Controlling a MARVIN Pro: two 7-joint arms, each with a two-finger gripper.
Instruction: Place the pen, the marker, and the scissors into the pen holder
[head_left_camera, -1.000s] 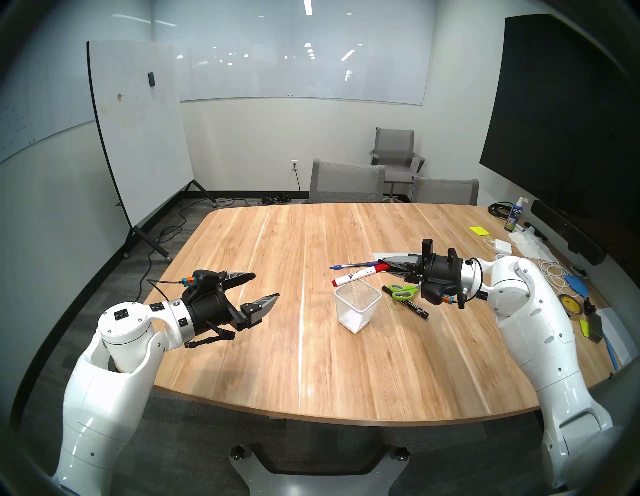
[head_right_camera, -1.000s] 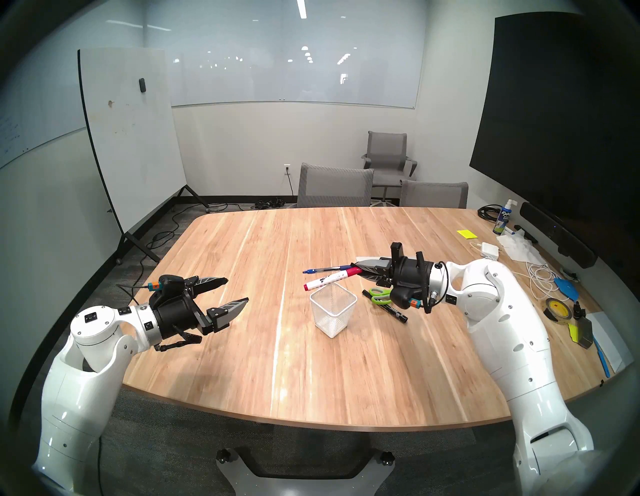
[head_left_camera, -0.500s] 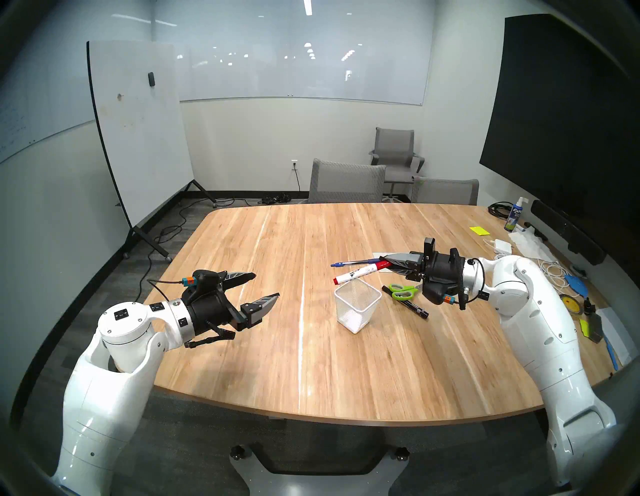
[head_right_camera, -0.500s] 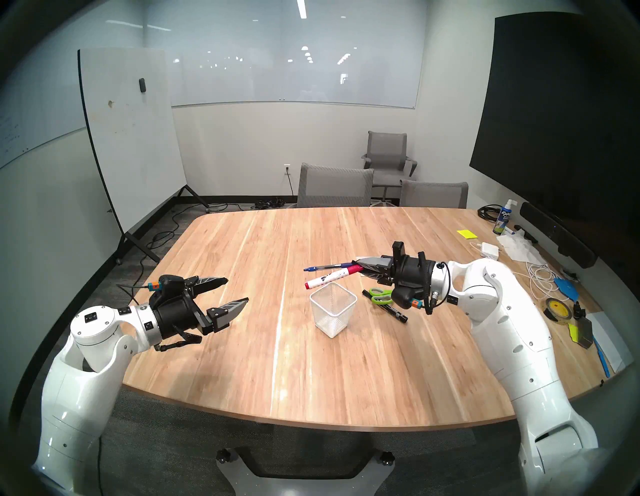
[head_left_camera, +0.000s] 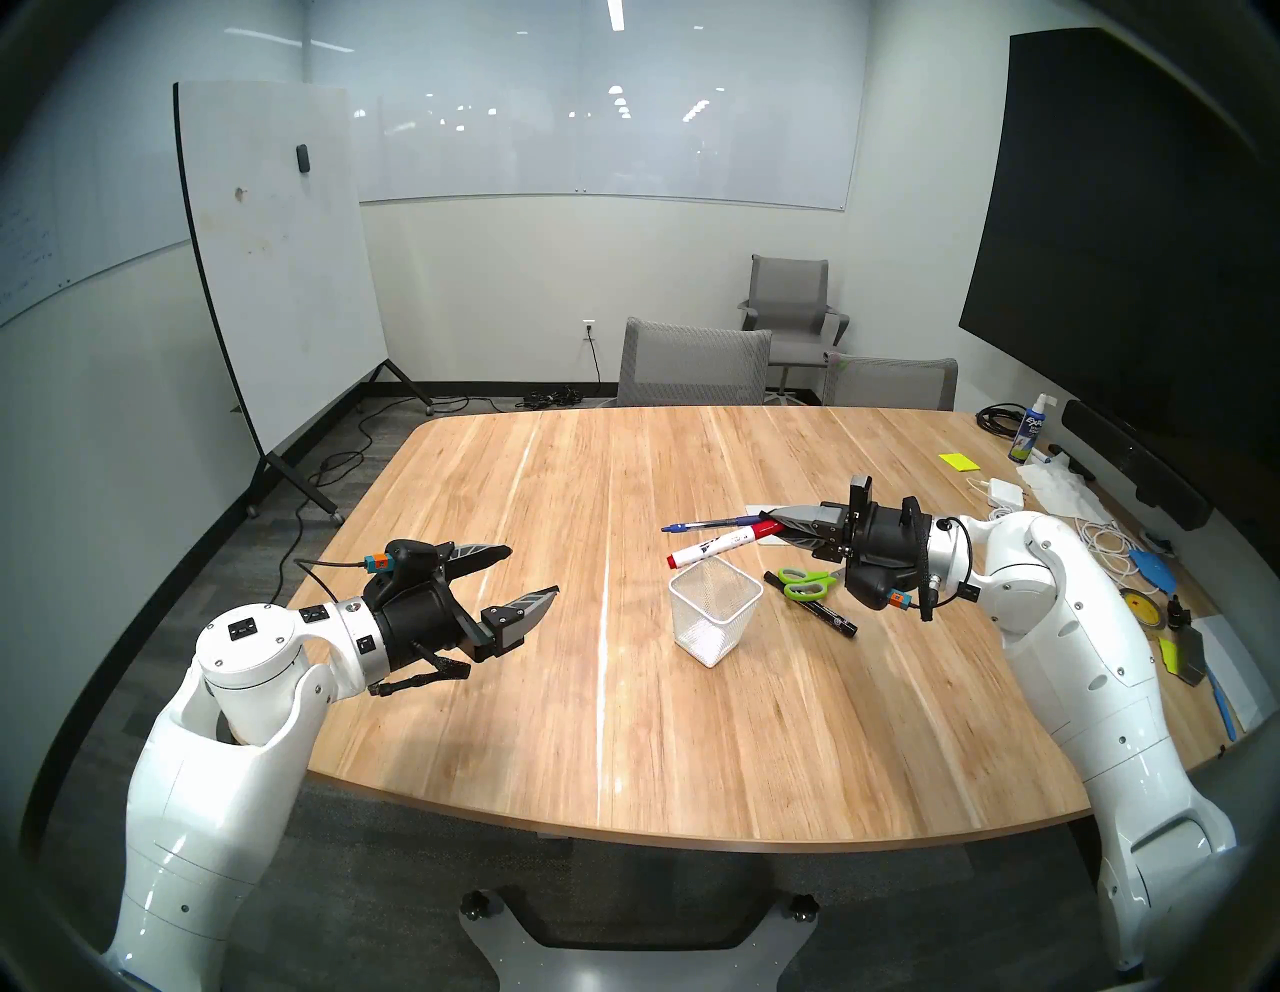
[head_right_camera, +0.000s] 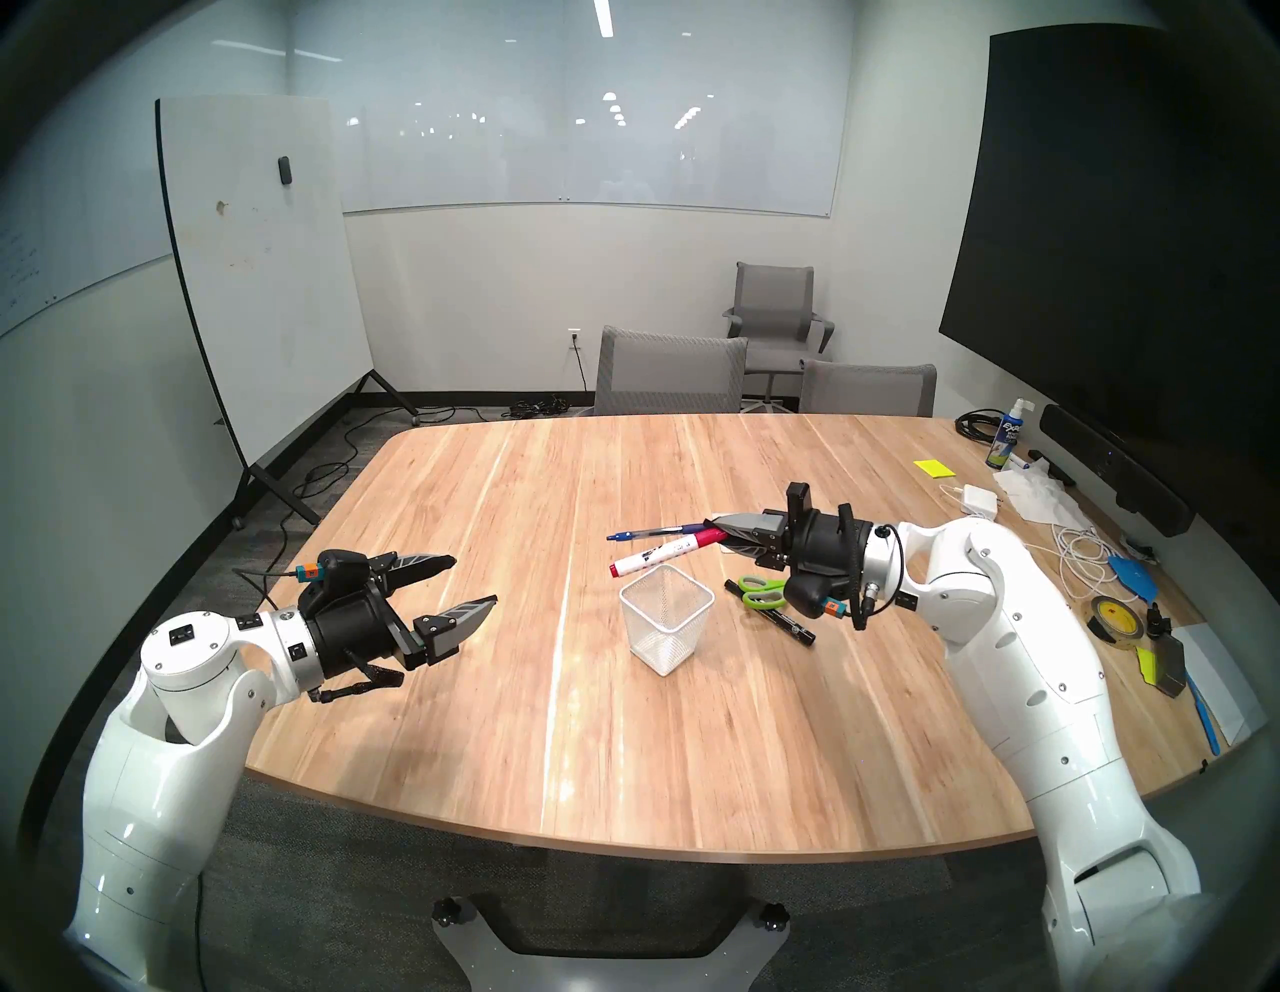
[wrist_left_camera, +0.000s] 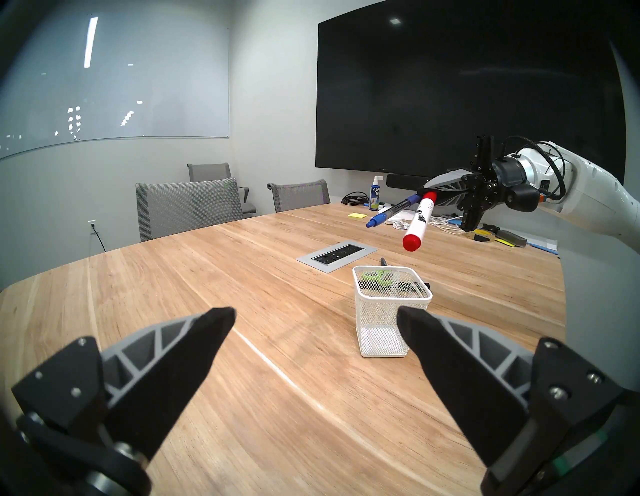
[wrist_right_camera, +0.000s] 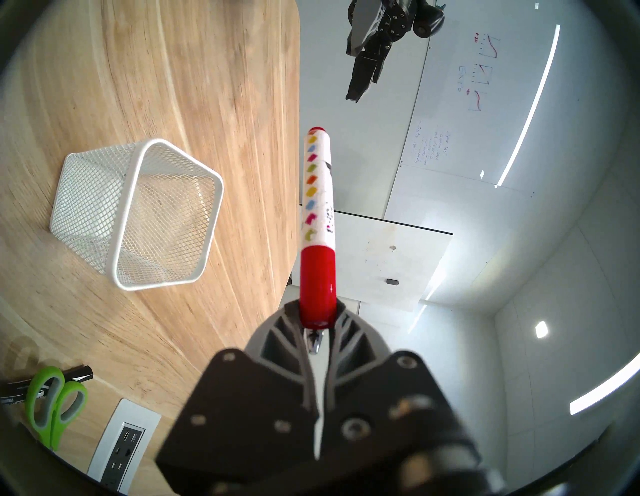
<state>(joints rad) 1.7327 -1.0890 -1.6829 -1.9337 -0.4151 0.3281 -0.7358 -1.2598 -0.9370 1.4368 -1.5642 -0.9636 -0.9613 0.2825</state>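
While the right gripper (head_left_camera: 772, 530) stays clenched on two things at once, the white red-capped marker (head_left_camera: 717, 546) and the slim blue pen (head_left_camera: 699, 524) jut from it like splayed chopsticks, held by their rear ends so the long free ends can be tipped down into a cup. Both hang in the air above the table (head_left_camera: 554, 693), just behind the pen holder (head_left_camera: 715, 611), which stands upright and looks empty. I'd guess a tilt of the wrist is what's needed to aim them at the opening; from the wrist camera the pen is mostly hidden behind the marker, so how firmly it is pinched I can't say. Scissors (head_left_camera: 805, 583) with green handles lie flat beside a black marker (head_left_camera: 814, 604), to the holder's right, untouched. Over on the far side the left gripper (head_left_camera: 530, 573) hovers spread wide, holding nothing, well clear of the work.
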